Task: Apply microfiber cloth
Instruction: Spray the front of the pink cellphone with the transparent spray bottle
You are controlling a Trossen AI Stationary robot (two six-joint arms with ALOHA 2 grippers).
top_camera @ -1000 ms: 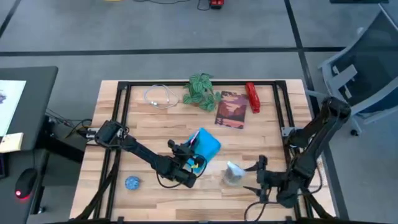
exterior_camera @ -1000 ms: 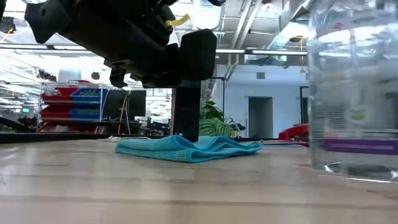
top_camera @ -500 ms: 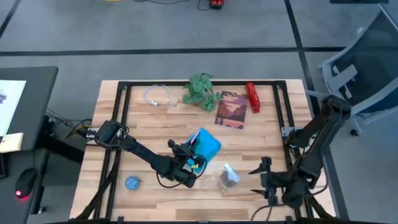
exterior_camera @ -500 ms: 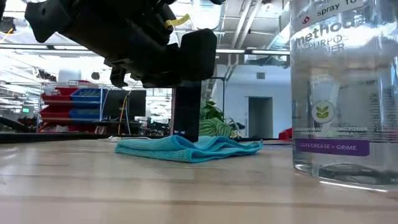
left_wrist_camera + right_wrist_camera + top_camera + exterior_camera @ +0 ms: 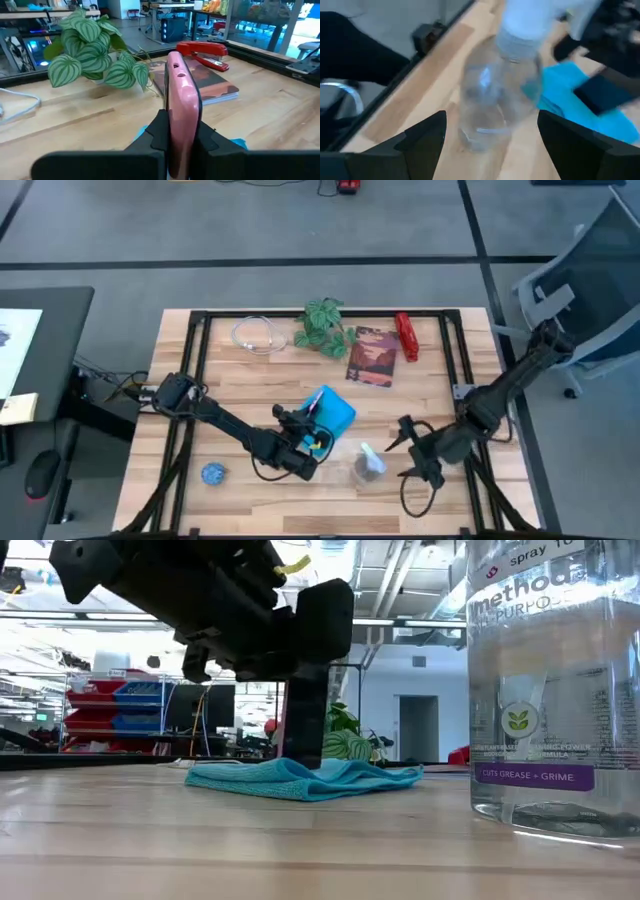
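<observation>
Left fingers (image 5: pixel 210 142) (gripping a phone (image 5: pixel 181 100)) seemingly above microfiber cloth (image 5: pixel 335 409).

Clear spray bottle (image 5: pixel 555 690), low view — legible print: "spray" at the top, "method" with "PURPO…" cut off beneath it, a leaf emblem, and a purple band reading "CUTS GREASE + GRIME". No other text legible.

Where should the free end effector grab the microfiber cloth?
Probably the microfiber cloth at its far-right edge, coming from above: it lies flat and rumpled, and the left end effector holds the phone upright on its near side.
</observation>
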